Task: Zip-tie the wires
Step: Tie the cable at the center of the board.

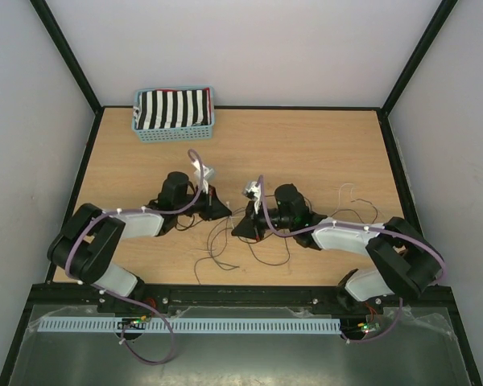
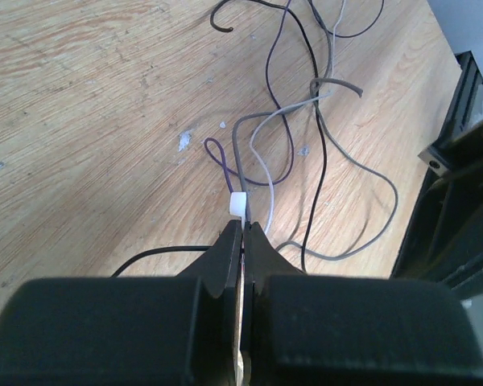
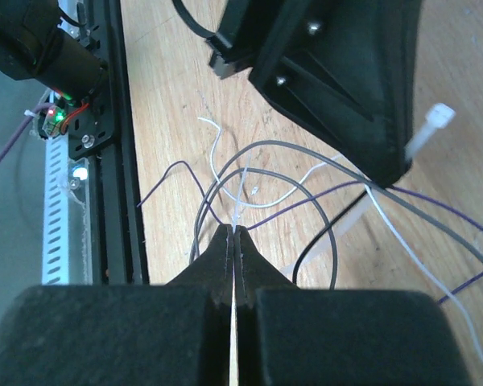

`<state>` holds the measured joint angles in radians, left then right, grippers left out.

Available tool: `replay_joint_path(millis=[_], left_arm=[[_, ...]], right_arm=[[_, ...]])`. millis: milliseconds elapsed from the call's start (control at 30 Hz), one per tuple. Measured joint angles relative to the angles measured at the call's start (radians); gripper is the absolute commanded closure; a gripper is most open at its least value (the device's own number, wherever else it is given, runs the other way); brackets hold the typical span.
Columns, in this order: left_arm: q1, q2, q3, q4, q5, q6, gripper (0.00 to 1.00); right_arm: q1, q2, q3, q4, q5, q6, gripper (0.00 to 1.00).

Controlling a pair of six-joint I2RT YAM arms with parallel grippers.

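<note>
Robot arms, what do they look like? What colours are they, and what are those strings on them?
The left arm and right arm have chunky black joints and smooth white covers. A thin purple cable runs along each, fastened with small white ties. The left gripper and right gripper are black, each with two flat fingers narrowing to a point. A tiny green light glows near a base.

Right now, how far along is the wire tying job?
Nothing looks tied yet: the wires are partly gathered at the left gripper's fingertips. In hand: the left gripper is shut on a zip tie, its white head poking out; the right gripper pinches a thin pale strand. Left: fully gathering the wires, looping the tie, cinching it.
</note>
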<state>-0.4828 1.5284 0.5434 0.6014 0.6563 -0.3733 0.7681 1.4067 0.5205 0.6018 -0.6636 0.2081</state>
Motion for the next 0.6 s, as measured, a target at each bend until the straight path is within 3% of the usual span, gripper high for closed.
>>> replay_joint_path(millis=[233, 600], left_arm=[[-0.017, -0.063, -0.137, 0.173, -0.059, 0.057, 1.0], [-0.124, -0.164, -0.164, 0.262, -0.16, 0.258, 1.0]], right_arm=[[-0.024, 0.049, 0.012, -0.035, -0.078, 0.106, 1.0], [-0.047, 0.097, 0.098, -0.173, -0.179, 0.149, 1.0]])
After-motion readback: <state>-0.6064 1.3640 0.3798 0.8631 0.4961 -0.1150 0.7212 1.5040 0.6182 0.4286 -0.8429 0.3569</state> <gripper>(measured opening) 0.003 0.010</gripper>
